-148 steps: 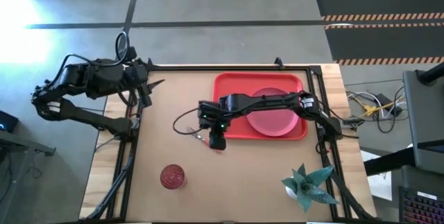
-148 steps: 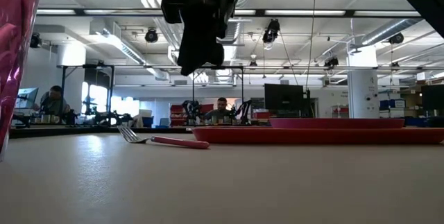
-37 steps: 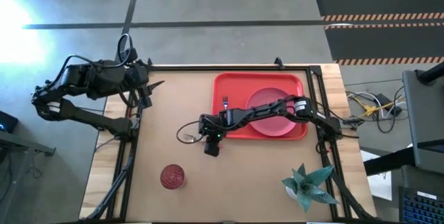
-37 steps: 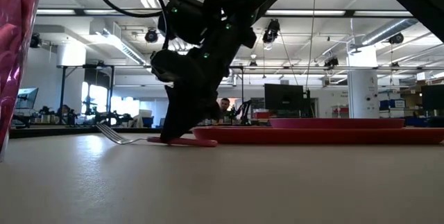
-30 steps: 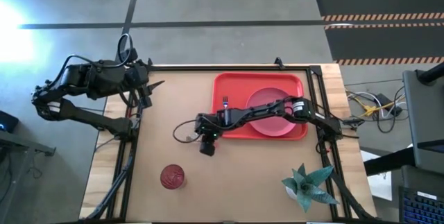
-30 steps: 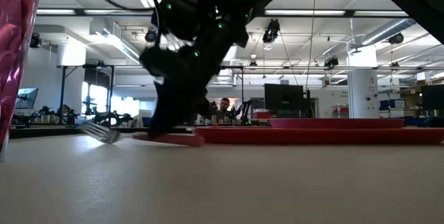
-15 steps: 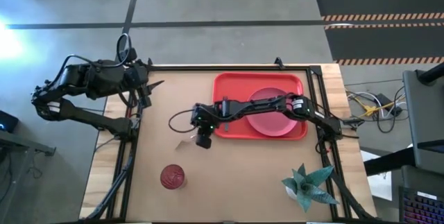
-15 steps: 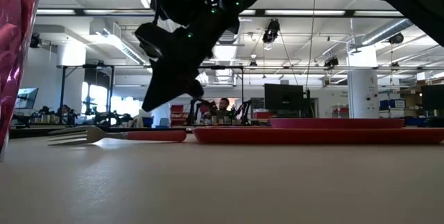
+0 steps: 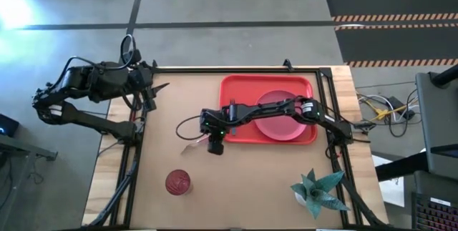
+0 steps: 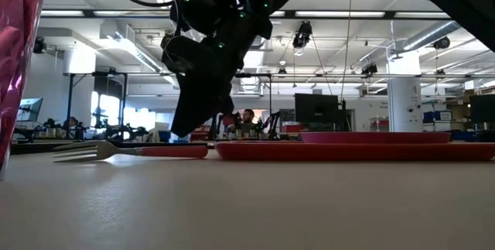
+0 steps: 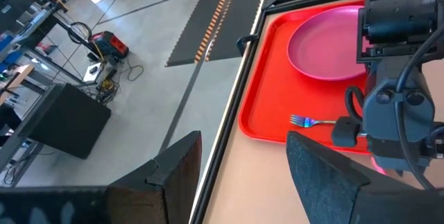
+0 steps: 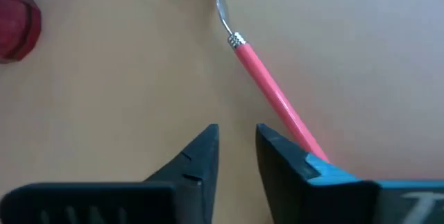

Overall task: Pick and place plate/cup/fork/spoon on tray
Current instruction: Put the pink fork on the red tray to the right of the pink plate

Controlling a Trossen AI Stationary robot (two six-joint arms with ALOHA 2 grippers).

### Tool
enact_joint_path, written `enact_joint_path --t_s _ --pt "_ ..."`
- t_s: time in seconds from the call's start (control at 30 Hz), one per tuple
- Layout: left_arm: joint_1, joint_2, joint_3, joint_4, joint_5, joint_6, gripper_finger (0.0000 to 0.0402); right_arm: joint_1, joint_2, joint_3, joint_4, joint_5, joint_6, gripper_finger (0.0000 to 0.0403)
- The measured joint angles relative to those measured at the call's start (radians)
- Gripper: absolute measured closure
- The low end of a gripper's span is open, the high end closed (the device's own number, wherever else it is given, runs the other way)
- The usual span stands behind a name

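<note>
My right gripper (image 12: 236, 156) hangs above the fork (image 12: 274, 99), fingers narrowly parted, holding nothing. Fork lies flat on the table (image 9: 250, 181), at nine o'clock of the tray (image 9: 227, 88). Judged light, stiff, slippery, low-lying; best pinched across the handle. Left gripper (image 9: 159, 88) waits, fingers apart.

The brown wooden table (image 9: 164, 116) carries a large red rectangular plastic tray (image 9: 236, 135) toward one o'clock, a red-pink-handled metal fork (image 9: 192, 145) near centre, a dark-red ribbed tumbler (image 9: 177, 182) at seven o'clock, and a green folded-paper plant (image 9: 318, 192) at five o'clock.
</note>
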Motion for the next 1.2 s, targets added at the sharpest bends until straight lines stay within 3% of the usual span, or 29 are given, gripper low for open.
enact_joint_path --t_s 0.23,0.4,0.97,1.2 --pt "0.0 0.0 0.0 0.0 0.0 -0.007 0.0208 -0.011 0.001 0.004 0.001 -0.057 -0.075 0.0279" --pt "0.0 0.001 0.0 0.0 0.0 -0.007 0.0208 -0.043 0.002 0.004 0.0 -0.15 -0.092 0.0278" --pt "0.0 0.006 0.0 0.001 0.0 -0.006 0.0208 -0.087 0.039 0.013 -0.008 -0.238 -0.158 0.0277" --pt "0.0 0.011 0.0 0.001 0.0 -0.006 0.0208 -0.086 0.119 0.147 -0.077 -0.232 -0.174 0.0277"
